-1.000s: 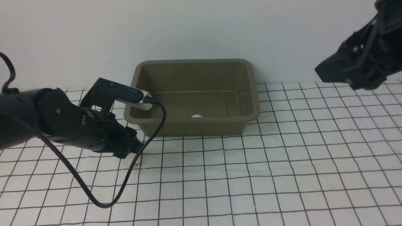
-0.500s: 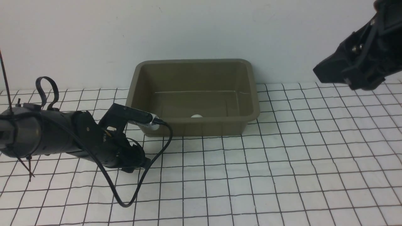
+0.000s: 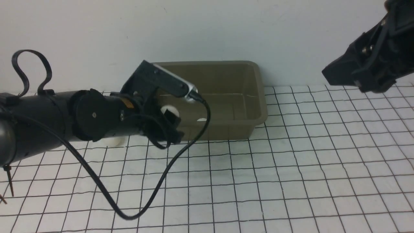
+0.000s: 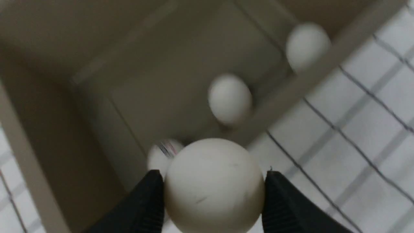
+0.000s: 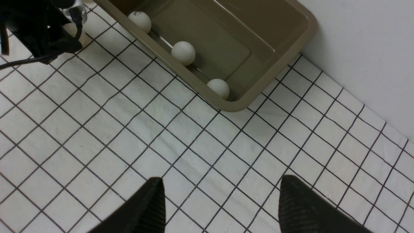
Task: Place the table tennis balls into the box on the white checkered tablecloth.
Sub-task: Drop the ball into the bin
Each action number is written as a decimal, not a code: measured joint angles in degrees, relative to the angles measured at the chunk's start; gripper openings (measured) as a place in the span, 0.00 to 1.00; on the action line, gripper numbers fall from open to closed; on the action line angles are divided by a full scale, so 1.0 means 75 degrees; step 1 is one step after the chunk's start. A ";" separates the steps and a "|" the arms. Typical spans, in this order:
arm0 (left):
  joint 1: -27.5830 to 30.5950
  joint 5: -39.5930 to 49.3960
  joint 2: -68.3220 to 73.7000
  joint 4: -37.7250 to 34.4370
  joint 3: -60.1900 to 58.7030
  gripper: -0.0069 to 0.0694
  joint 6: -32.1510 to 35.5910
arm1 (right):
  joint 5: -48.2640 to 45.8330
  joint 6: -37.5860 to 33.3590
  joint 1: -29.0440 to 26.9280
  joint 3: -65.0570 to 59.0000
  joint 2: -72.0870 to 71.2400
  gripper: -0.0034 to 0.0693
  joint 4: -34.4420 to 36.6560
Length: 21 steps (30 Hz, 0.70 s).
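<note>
Left gripper (image 4: 213, 174): fingers (image 4: 142, 207) clenched on one table tennis ball (image 4: 213, 186). Pads meet it on opposite sides at its widest girth. It sits right out at the fingertips, not deep between them.

Beyond the fingertips: the olive box (image 3: 258, 69). In the left wrist view its near rim crosses just past the gripped ball. That view is blurred, so I cannot tell whether the ball hangs over the interior or over the rim.

Inside the box, three balls along the near wall:
- Marked ball (image 4: 161, 155), closest to the fingers and partly hidden behind the gripped one.
- Middle ball (image 4: 230, 98), further along the wall.
- Corner ball (image 4: 305, 45), farthest from the fingers.

Loose ball (image 3: 113, 141): on the checkered tablecloth (image 3: 291, 178), back behind the fingers and half under the left forearm.

Right gripper (image 5: 220, 207): fingers spread, nothing between them, raised over bare cloth and well apart from the box.

Handling, as judged:
- Hollow and very light, with a thin stiff shell, smooth and round.
- Likely to squirt out sideways if the pads sit off the girth; a hard squeeze could dent it.
- Will bounce and roll once let go, so a low release inside the walls looks wise.
- For the loose ball, straddle it, set the pads at mid-height and close gently.
</note>
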State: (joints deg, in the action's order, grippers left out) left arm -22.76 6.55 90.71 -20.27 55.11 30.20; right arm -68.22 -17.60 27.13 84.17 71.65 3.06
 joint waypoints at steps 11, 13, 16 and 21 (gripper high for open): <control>0.0372 -0.1618 0.2058 0.0624 0.1426 0.54 0.0022 | -0.0043 0.0000 0.0000 0.0000 0.0000 0.64 -0.0001; 0.0401 -0.0874 0.2419 0.0652 0.1896 0.54 -0.0027 | -0.0084 0.0000 0.0000 0.0000 0.0000 0.64 -0.0001; 0.0445 -0.0166 0.2649 0.0662 0.2425 0.64 -0.0052 | -0.0090 0.0000 0.0000 0.0000 0.0000 0.64 -0.0001; 0.0525 0.0638 0.2161 0.0261 0.2826 0.88 -0.0051 | -0.0090 0.0000 0.0000 0.0000 0.0000 0.64 -0.0007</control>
State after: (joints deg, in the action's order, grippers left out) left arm -18.82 11.34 106.92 -18.31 76.30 29.82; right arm -68.89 -17.60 27.13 84.17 71.65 3.00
